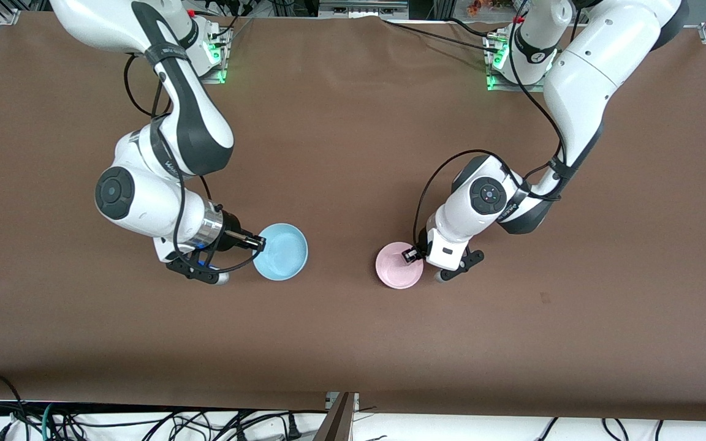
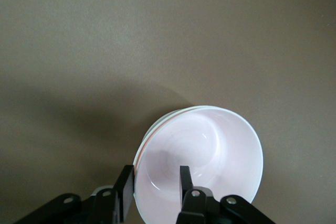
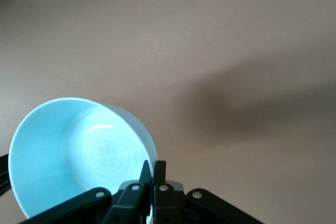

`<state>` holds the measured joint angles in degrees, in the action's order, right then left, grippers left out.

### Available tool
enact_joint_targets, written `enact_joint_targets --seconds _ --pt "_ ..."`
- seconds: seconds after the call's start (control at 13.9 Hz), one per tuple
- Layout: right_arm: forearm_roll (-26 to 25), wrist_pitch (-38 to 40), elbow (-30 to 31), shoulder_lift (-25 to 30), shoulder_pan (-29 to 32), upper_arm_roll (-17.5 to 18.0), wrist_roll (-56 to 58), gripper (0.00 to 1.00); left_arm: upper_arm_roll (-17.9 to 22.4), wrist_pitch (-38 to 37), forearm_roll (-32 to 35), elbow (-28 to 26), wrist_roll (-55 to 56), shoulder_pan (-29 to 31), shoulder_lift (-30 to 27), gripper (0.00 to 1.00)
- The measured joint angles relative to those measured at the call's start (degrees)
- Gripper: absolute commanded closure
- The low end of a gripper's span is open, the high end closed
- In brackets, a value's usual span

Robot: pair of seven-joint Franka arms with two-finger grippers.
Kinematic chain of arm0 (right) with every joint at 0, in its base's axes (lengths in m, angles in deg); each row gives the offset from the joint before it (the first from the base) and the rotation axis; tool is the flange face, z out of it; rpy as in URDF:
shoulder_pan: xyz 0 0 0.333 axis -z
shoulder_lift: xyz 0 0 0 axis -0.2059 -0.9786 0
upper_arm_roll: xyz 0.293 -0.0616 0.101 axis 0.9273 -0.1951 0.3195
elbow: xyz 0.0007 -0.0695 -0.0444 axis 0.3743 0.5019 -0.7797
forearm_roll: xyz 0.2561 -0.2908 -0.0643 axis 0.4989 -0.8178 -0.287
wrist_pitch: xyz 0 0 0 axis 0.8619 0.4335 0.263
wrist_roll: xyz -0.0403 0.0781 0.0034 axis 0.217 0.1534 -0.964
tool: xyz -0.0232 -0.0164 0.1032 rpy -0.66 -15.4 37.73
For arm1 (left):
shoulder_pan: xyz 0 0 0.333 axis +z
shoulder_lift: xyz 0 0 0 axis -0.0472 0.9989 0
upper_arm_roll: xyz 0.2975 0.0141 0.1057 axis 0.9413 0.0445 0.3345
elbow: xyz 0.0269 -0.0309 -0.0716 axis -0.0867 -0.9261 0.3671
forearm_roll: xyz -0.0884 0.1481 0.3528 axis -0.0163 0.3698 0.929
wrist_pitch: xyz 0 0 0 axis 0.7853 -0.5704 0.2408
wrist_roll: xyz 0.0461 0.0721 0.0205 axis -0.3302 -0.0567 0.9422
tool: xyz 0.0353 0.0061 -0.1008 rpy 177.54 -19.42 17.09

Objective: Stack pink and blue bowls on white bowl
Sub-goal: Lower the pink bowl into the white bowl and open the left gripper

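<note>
From the front view, my left gripper (image 1: 413, 255) sits at the rim of the pink bowl (image 1: 398, 264), which rests on the table (image 1: 353, 343) toward the left arm's end. My right gripper (image 1: 259, 242) is clenched on the rim of the blue bowl (image 1: 280, 251), toward the right arm's end, the two bowls well apart. Nothing else lies between them, so I judge the carry path free. I see no separate white bowl here.

In the left wrist view, the left gripper's fingers (image 2: 125, 192) straddle the pink bowl's rim with a gap showing, so I read them as released, one finger outside, one inside. A second thin rim (image 2: 157, 125) peeks out just under the pink one (probably the white bowl beneath, though I cannot be sure). I would lift this gripper straight up so it does not drag the bowl.

In the right wrist view, the fingers (image 3: 145, 179) pinch the blue bowl's wall, jaws nearly together, and the bowl appears tilted. I would lift it well above rim height, centre it over the pink bowl, then lower it level. The left arm near the stack is the one thing in the way.
</note>
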<state>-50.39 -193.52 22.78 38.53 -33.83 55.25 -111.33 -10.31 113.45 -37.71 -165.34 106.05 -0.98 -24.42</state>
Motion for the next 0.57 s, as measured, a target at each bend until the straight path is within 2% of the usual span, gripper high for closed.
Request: enact_joint_targets --seconds 0.43,0.57 --pt "0.00 -8.04 0.05 -2.67 -5.38 0.04 -9.93 1.00 0.04 -1.06 0.00 1.12 0.00 0.84 -2.37 0.62" --pt "0.00 -11.85 0.06 -4.03 -7.53 0.04 -13.65 1.00 -0.07 -7.94 0.00 3.85 -0.67 1.83 -4.63 0.61"
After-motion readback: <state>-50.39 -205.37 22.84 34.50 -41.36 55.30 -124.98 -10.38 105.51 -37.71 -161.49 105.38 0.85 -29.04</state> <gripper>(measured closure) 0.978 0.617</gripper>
